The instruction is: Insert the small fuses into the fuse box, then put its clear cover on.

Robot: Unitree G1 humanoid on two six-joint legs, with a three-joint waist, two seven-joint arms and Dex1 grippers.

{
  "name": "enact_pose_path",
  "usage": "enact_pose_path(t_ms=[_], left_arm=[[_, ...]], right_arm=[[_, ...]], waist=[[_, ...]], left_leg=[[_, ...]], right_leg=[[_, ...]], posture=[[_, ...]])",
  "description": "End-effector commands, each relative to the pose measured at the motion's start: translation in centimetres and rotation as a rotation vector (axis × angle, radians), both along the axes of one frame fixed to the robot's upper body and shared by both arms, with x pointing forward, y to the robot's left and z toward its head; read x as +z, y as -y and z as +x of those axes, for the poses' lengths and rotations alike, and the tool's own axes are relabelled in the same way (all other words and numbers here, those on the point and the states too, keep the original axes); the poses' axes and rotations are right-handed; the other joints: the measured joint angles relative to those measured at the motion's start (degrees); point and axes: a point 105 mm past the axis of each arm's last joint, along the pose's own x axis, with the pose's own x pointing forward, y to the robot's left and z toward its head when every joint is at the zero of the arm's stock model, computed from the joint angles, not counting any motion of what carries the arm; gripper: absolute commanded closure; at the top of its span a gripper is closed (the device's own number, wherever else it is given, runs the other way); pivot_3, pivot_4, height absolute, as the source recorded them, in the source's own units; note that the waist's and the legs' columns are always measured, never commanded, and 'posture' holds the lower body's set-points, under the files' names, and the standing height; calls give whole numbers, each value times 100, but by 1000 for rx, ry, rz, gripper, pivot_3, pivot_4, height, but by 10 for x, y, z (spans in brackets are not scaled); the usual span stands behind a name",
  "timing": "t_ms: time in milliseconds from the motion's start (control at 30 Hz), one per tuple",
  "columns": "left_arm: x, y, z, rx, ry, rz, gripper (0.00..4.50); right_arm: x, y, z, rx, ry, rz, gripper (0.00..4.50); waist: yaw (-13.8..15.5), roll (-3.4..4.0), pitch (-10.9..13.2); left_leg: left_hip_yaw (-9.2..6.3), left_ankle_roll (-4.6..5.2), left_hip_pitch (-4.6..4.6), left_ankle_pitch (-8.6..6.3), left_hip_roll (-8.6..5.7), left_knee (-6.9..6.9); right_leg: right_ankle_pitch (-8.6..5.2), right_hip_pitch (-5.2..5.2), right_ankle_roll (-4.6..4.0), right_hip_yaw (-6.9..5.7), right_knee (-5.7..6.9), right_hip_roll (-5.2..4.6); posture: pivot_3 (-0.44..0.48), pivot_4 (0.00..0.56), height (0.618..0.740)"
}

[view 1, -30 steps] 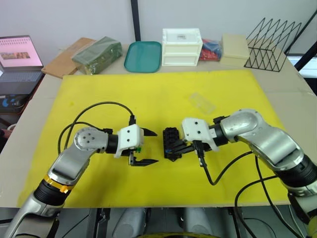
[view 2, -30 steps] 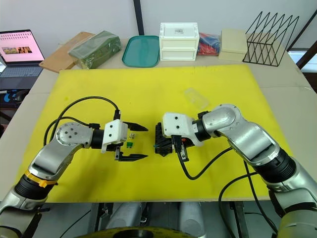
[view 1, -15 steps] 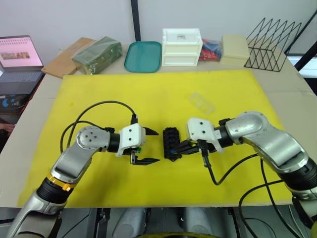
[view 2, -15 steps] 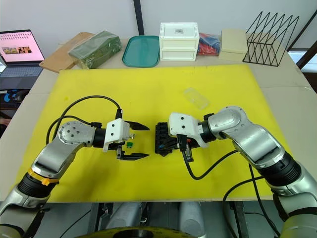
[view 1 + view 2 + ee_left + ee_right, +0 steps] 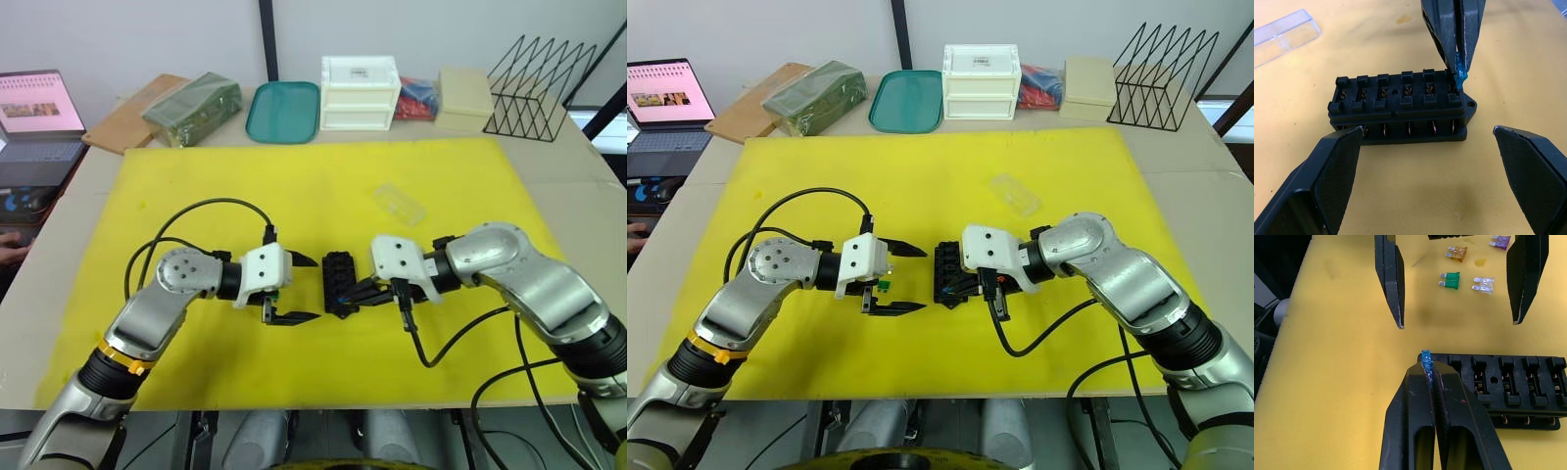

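The fuse box is found lying on the yellow mat, near its middle, between the two grippers. Its row of slots is seen facing upward, and all visible slots appear unfilled. A blue fuse is pinched between the closed fingers of the right gripper and is held at the end slot of the fuse box, at its corner; whether it is seated cannot be told. The left gripper is held just beside the fuse box on its other side, fingers spread wide and grasping nothing. Loose fuses are noted on the mat under the left gripper: a green fuse, a tan fuse, a clear fuse and a purple fuse. The clear cover is seen lying on the mat farther back, well apart from the fuse box.
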Motion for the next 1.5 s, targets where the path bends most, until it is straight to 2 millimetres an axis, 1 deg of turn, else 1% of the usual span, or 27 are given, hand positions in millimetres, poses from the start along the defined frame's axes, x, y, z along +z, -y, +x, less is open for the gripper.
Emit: enact_pose_path(t_ms=[33, 433, 700, 967, 1267, 1500], left_arm=[[6, 2, -1, -12, 28, -1, 23], [5, 1, -1, -10, 24, 0, 23], [5, 2, -2, -7, 19, -3, 23], [5, 2, -2, -5, 21, -3, 23], [5, 2, -2, 0, 23, -8, 23], [6, 2, -1, 4, 25, -8, 23]], right_arm=[[10, -1, 2, 0, 42, 31, 4500], [6, -2, 3, -7, 22, 42, 4500], [0, 1, 5, -17, 11, 33, 4500], [-12, 7, 8, -23, 9, -10, 4500], [-21, 7, 10, -12, 6, -40, 4500], [-19, 8, 12, -4, 28, -47, 4500]], waist=[[0, 0, 0], [-1, 0, 0], [0, 0, 0], [1, 0, 0], [-1, 0, 0], [-2, -1, -1]], left_leg=[[0, 0, 0, 0, 0, 0], [0, 0, 0, 0, 0, 0], [0, 0, 0, 0, 0, 0], [0, 0, 1, 0, 0, 0], [0, 0, 3, 0, 0, 0], [0, 0, 5, 0, 0, 0]], right_leg=[[0, 0, 0, 0, 0, 0], [0, 0, 0, 0, 0, 0], [0, 0, 0, 0, 0, 0], [0, 1, 0, 0, 0, 0], [0, 3, 0, 0, 0, 0], [0, 5, 0, 0, 1, 1]], posture=[[0, 150, 740], [0, 150, 740], [0, 150, 740], [0, 150, 740], [0, 150, 740], [0, 150, 740]])
